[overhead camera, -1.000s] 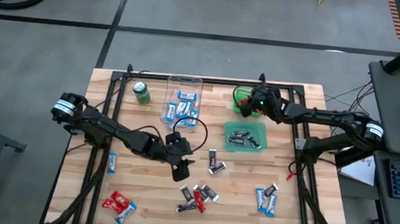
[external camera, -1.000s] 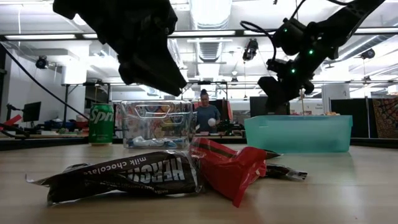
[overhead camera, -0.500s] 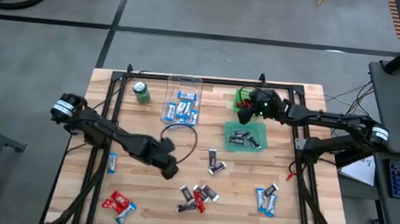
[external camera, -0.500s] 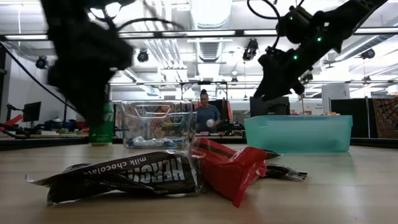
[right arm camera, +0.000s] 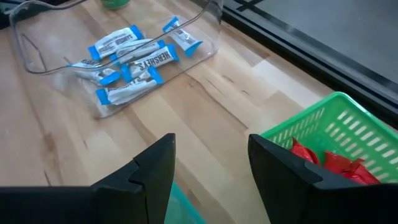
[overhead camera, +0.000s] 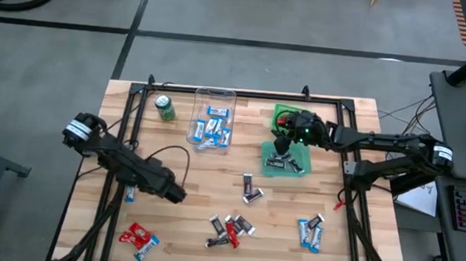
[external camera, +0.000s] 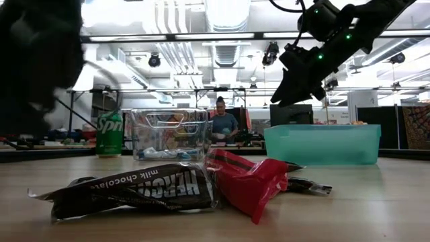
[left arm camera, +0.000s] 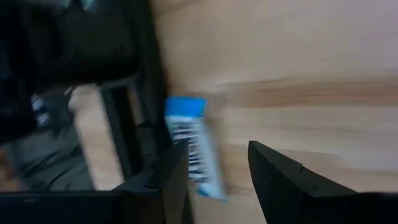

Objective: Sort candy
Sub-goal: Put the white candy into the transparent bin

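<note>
Wrapped candy lies scattered on the wooden table: a pile [overhead camera: 229, 229] near the front, two bars [overhead camera: 249, 190] in the middle, blue ones [overhead camera: 310, 232] at the front right, red ones [overhead camera: 137, 238] at the front left. One blue-and-white bar [left arm camera: 193, 148] lies flat beside the dark frame rail at the left [overhead camera: 130, 191]. My left gripper [left arm camera: 217, 180] hangs open above the table to the right of it [overhead camera: 174, 194], empty. My right gripper [right arm camera: 211, 162] is open and empty above the teal bin [overhead camera: 285, 161].
A clear bin [overhead camera: 213, 116] at the back holds blue-and-white bars [right arm camera: 127, 59]. A green basket [right arm camera: 336, 134] with red bars stands behind the teal bin. A green soda can [overhead camera: 165, 108] stands at the back left. Dark frame rails [overhead camera: 121, 180] run along the table's sides.
My left gripper has swung from the table's middle toward its left edge, sinking and rolling over as it went. My right gripper has drifted from over the green basket toward the near edge, over the teal bin.
</note>
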